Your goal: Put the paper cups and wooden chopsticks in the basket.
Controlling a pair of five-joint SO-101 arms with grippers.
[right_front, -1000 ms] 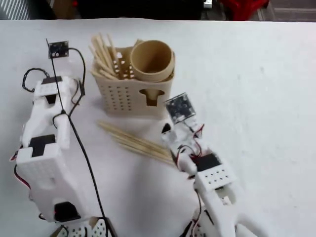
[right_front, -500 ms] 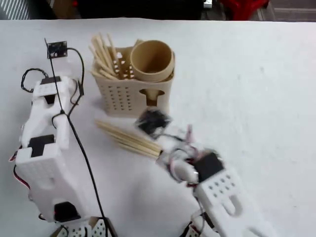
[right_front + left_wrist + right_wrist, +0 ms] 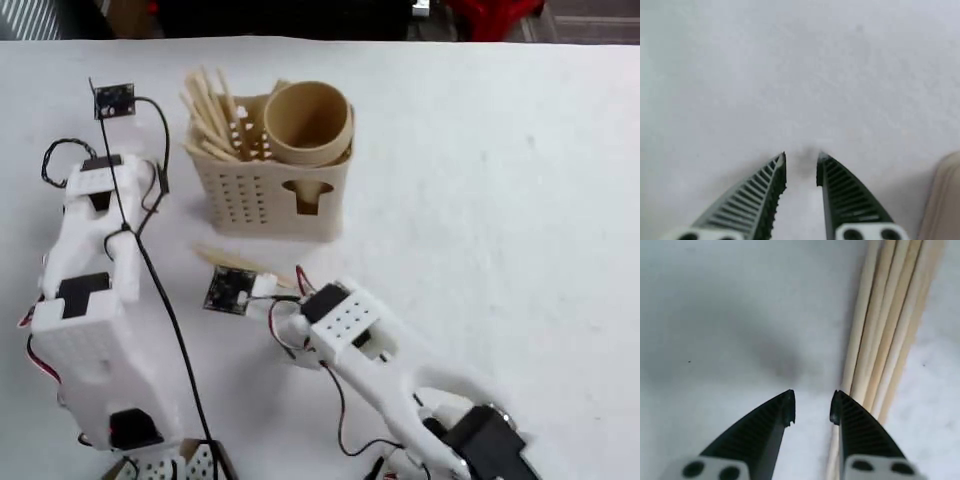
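- At upper centre of the high view, the perforated basket (image 3: 262, 200) holds a paper cup (image 3: 307, 122) and a sheaf of wooden chopsticks (image 3: 208, 112)
- Just below it, loose chopsticks (image 3: 222, 257) lie on the white table (image 3: 500, 180), partly under the right arm (image 3: 345, 325)
- The right gripper (image 3: 812, 407) is slightly parted, grasping nothing, one finger just beside that bundle
- The left gripper (image 3: 801, 162) is slightly parted over bare table, empty

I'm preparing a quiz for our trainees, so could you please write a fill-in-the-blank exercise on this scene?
The paper cup stands in the ____.
The loose chopsticks lie on the ____.
The right pincer, jaws apart, grips ____.
Missing words: basket; table; nothing.
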